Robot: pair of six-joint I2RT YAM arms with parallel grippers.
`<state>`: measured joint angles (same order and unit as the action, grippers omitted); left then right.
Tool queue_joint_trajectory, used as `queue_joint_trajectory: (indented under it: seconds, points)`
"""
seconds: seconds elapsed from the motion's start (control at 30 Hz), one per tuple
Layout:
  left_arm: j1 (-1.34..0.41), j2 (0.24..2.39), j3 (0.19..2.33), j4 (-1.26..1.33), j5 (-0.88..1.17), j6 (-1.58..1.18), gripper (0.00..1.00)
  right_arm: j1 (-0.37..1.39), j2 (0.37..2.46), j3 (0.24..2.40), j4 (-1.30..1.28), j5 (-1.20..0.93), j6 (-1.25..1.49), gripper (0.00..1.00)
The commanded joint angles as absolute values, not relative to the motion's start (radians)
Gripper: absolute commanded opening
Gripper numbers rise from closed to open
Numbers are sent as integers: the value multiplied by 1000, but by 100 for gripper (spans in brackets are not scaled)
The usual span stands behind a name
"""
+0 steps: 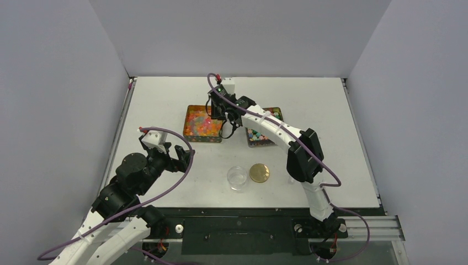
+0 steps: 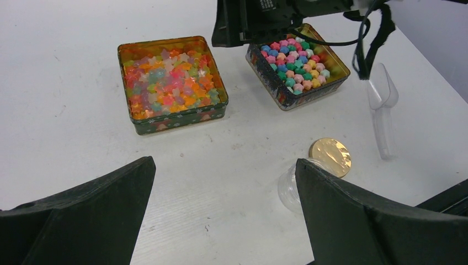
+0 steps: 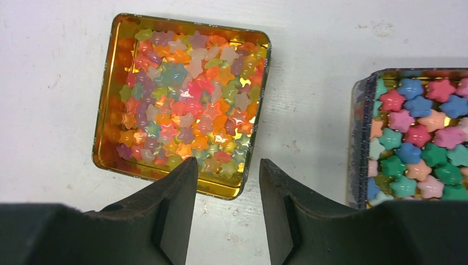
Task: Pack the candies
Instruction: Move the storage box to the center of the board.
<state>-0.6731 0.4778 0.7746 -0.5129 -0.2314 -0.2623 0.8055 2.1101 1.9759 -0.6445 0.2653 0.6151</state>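
Glossy translucent star candies (image 3: 182, 99) fill a gold square tin (image 1: 202, 122). Opaque blue, green and pink star candies (image 3: 419, 143) fill a second, darker tin (image 2: 301, 66) to its right. My right gripper (image 3: 228, 165) hangs open over the table just in front of the gold tin's near right corner, in the gap between the tins, with nothing between its fingers. My left gripper (image 2: 223, 163) is wide open and empty, high over the table at the near left (image 1: 185, 157). A small clear jar (image 1: 238, 176) stands next to a round gold lid (image 1: 259, 173).
A clear plastic scoop (image 2: 382, 105) lies on the table right of the darker tin, beyond the lid. The right arm (image 1: 276, 132) reaches across that tin and hides part of it from above. Grey walls close in the table on three sides.
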Motion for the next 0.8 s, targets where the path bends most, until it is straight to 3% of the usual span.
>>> queue_joint_trajectory:
  seconds: [0.0,0.77]
  points:
    - [-675,471,777,-496,-235,-266,96,821,2170,2037,-626,292,658,42]
    - [-674,474,777,-492,-226,-266,96,820,2307,2078,-657,310,695,36]
